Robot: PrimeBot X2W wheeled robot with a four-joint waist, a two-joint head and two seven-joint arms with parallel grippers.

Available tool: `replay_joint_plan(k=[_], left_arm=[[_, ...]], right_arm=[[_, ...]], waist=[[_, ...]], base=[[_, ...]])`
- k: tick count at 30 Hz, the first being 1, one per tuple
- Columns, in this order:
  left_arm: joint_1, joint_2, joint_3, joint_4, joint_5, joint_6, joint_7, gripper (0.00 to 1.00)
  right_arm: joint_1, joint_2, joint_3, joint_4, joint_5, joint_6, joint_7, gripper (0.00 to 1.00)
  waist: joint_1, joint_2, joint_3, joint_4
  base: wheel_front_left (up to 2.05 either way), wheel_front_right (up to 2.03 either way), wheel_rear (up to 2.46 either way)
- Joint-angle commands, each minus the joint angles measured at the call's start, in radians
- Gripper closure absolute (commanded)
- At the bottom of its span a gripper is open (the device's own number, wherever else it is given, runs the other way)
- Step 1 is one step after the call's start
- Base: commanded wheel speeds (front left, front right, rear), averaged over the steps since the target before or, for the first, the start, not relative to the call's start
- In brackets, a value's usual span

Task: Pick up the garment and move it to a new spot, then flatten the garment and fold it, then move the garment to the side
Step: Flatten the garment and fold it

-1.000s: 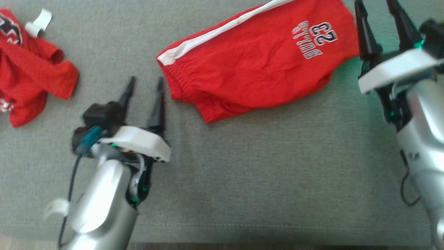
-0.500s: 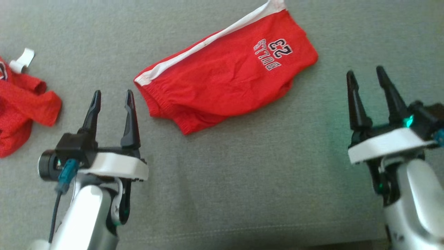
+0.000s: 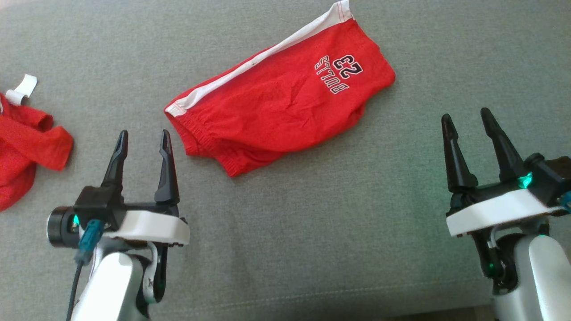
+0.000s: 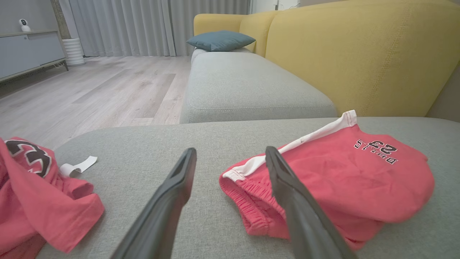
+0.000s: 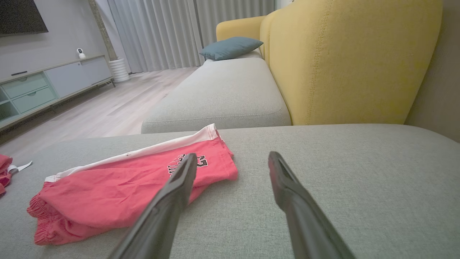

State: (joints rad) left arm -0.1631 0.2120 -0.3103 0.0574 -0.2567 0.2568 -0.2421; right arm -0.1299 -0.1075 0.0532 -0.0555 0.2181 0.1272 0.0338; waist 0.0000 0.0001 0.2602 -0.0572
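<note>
The red Bulls shorts (image 3: 276,120) lie on the grey sofa seat (image 3: 312,232), far of centre, doubled leg over leg and fairly flat. I judge the folding done; only the shift aside may remain. My left jaws, just near the waistband, and my right jaws, well apart at right, stand open and empty. A red jersey (image 3: 26,147) lies at the left edge.

red shorts (image 3: 276,102) | folded, white side stripe, "BULLS 23" print | flat on grey cushion (image 3: 312,214)
</note>
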Motion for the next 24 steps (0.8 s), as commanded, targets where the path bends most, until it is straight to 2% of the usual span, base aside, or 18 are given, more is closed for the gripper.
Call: replay_joint_plan(k=[1, 16, 24], left_arm=[[-0.017, 0.021, 0.033, -0.038, 0.006, 0.008, 0.001, 0.00], [-0.045, 0.028, 0.024, -0.051, 0.006, 0.011, 0.001, 0.00], [-0.119, 0.017, 0.005, -0.062, 0.016, -0.001, -0.003, 0.00]], right_arm=[[0.001, 0.001, 0.015, -0.044, -0.012, 0.003, 0.005, 0.00], [-0.017, -0.003, 0.006, -0.058, -0.011, 0.003, 0.032, 0.00], [-0.194, -0.079, 0.061, 0.045, 0.023, 0.003, 0.129, 0.00]], waist=[[0.0000, -0.0001, 0.001, 0.002], [0.0000, -0.0001, 0.042, 0.015], [0.0000, -0.0001, 0.139, 0.052]], base=[[0.00, 0.00, 0.00], [0.00, 0.00, 0.00], [0.00, 0.00, 0.00]])
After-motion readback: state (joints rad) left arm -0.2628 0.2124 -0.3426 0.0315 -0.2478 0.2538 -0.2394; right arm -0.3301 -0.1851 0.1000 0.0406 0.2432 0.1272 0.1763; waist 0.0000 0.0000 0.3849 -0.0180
